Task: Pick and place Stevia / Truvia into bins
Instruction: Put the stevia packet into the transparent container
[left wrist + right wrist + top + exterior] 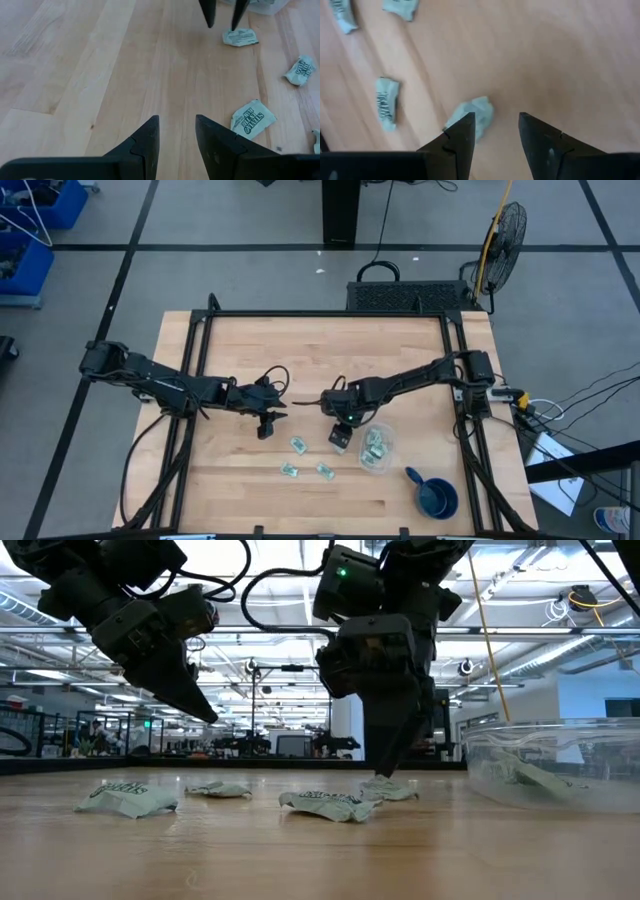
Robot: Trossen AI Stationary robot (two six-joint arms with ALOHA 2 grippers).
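An open-plan lab: ceiling trusses (560, 635), distant workstations (150, 740), grey floor (250, 270), pedestal fan (505, 235), blue crates (25, 240).

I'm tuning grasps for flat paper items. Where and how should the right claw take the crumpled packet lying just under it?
Come straight down on the crumpled packet and pinch its raised, puckered middle. It lies bunched up on the table, so its folds offer a grip; the right claw is open but offset, so probably centre first.

Packet (479, 116) partly hidden behind right claw (495, 131) finger.
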